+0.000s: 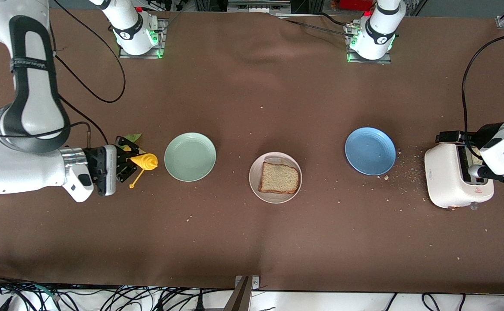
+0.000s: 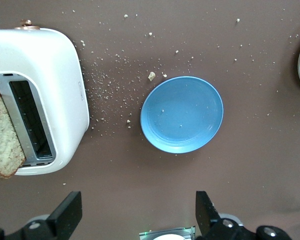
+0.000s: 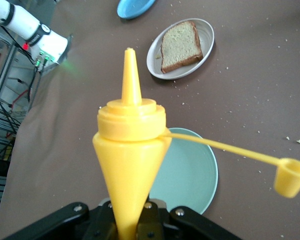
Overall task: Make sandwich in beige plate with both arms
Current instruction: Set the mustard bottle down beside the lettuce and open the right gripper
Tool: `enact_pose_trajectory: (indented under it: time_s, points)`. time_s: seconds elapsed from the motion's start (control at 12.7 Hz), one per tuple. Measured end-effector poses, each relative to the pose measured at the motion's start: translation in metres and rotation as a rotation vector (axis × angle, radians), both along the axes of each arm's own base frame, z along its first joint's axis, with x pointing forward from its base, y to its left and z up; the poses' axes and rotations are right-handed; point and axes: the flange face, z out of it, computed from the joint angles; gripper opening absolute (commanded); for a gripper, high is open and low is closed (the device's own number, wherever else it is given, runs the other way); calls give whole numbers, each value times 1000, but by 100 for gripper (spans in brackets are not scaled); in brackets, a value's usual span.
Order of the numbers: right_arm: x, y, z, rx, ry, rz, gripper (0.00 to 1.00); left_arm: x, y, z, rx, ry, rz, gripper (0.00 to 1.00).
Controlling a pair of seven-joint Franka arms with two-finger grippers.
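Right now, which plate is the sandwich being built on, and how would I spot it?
Look at the row of three round plates across the brown table. The beige plate sits in the middle, slightly nearer the front camera than the mint green plate and the blue plate. It alone holds a bread slice.

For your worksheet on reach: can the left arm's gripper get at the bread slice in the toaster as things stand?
Probably yes: the left gripper is open and empty by the toaster, and the bread slice sticks up out of its slot.
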Motion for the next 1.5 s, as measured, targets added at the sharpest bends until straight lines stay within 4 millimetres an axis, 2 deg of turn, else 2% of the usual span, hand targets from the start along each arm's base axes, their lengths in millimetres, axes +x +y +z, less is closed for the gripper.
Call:
enact_pose_trajectory:
  time_s: [0.24, 0.39, 0.71, 1.1, 1.18, 1.26, 1.42, 1.5]
  points:
    - [-22, -53, -67, 252, -73, 57, 0, 0, 0, 0, 0, 0, 0, 100]
    - [-42, -74, -110, 391, -134, 99, 0, 0, 0, 0, 0, 0, 0, 100]
    - [-70, -85, -186, 602, -294, 200, 0, 0, 0, 0, 0, 0, 0, 100]
    - [-84, -90, -241, 689, -361, 213, 1, 0, 0, 0, 0, 0, 0, 100]
    - [-87, -90, -251, 698, -357, 205, 20, 0, 0, 0, 0, 0, 1, 100]
    - [-89, -90, -258, 705, -354, 197, 56, 0, 0, 0, 0, 0, 1, 100]
    - [-91, -90, -262, 712, -351, 189, 99, 0, 0, 0, 0, 0, 1, 100]
    - [-90, -90, -260, 713, -352, 185, 100, 0, 0, 0, 0, 0, 1, 100]
